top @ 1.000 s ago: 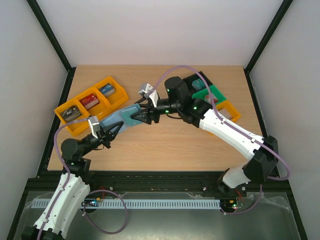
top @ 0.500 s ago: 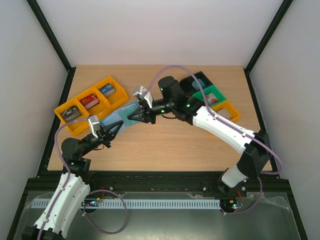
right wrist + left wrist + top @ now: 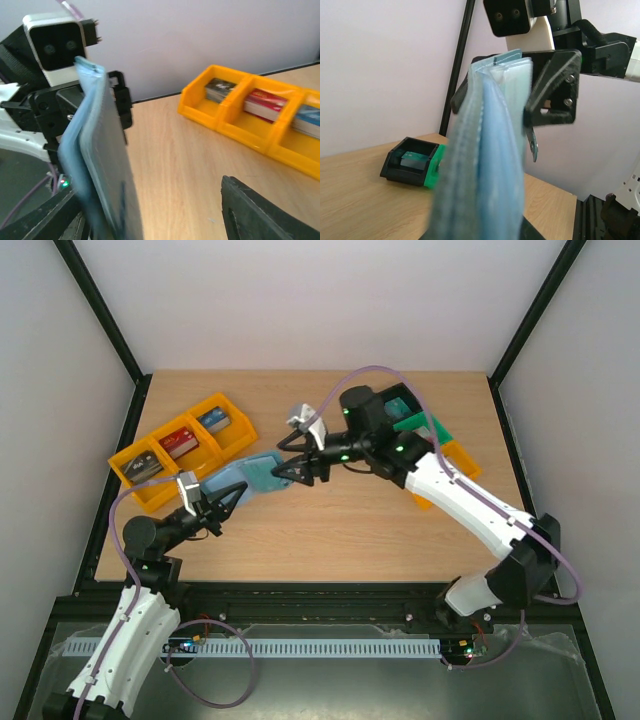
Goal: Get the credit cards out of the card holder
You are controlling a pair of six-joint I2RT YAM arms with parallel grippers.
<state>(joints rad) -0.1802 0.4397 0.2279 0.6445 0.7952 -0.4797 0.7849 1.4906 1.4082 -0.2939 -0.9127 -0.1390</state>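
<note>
Above worktop (image 3: 330,530), left jaws clenched card holder (image 3: 228,482); right jaws released astride it; needed pinching card (image 3: 264,471) only.

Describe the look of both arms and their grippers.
The left arm and the right arm both have white shell links between black joints, dotted with small green lights. A loose purple cable loops along each arm. The left gripper and the right gripper have black, angular, roughly triangular fingers, and each wrist carries a small white camera block.
</note>
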